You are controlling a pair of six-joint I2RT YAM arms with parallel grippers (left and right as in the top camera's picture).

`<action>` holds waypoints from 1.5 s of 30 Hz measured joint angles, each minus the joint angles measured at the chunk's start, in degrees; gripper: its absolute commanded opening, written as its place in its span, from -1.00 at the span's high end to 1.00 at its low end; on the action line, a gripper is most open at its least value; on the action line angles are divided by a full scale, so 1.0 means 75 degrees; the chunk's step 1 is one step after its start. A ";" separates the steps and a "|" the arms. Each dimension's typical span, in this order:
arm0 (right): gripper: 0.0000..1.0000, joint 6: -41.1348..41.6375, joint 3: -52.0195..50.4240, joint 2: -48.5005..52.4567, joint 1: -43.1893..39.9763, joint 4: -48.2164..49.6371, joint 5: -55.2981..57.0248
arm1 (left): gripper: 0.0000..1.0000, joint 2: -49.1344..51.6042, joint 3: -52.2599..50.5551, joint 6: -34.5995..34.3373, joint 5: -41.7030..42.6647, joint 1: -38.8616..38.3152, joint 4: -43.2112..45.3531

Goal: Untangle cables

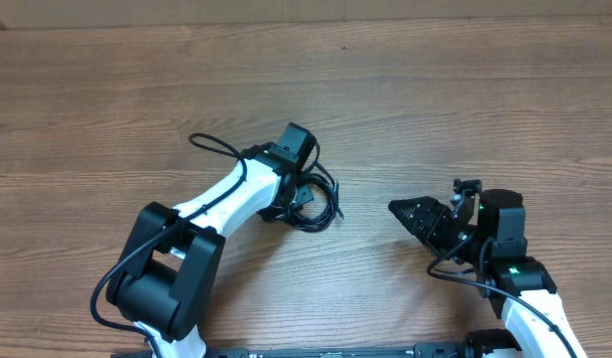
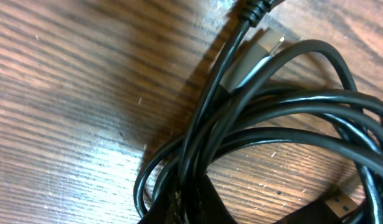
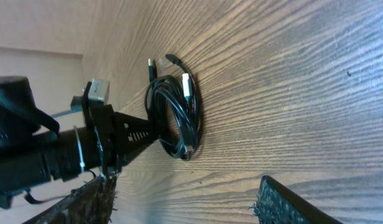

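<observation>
The cables [image 1: 320, 204] are a small coiled bundle of thin black cords at the table's middle. The left wrist view shows them close up [image 2: 291, 124], with a silver-tipped plug [image 2: 250, 59] lying across the loops. My left gripper [image 1: 291, 204] is down at the bundle's left side. Its dark fingers [image 2: 188, 208] look shut on several strands. The right wrist view shows the bundle [image 3: 175, 118] with the left gripper's [image 3: 155, 138] tip pressed into it. My right gripper [image 1: 400, 211] is open and empty, low over the table, a short way right of the bundle [image 3: 185, 199].
The wooden table [image 1: 465, 89] stretches bare behind and to both sides. A thicker black cord of the left arm [image 1: 211, 144] loops out beside its forearm. The right arm's base [image 1: 514, 268] is at the front right.
</observation>
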 measured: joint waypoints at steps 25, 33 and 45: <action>-0.63 -0.1058 0.0000 0.0329 0.0000 0.0003 0.0026 | -0.19 -0.0341 0.0761 0.4054 0.1495 0.0122 -0.0289; -0.63 -0.1070 0.0000 0.0965 0.0000 0.0073 0.0026 | -0.22 -0.0344 0.0764 0.2702 0.0586 0.0114 -0.0755; -0.63 -0.1087 0.0000 0.1343 0.0000 0.0219 0.0029 | -0.29 -0.0344 0.0356 0.0787 0.0705 -0.0516 -0.0154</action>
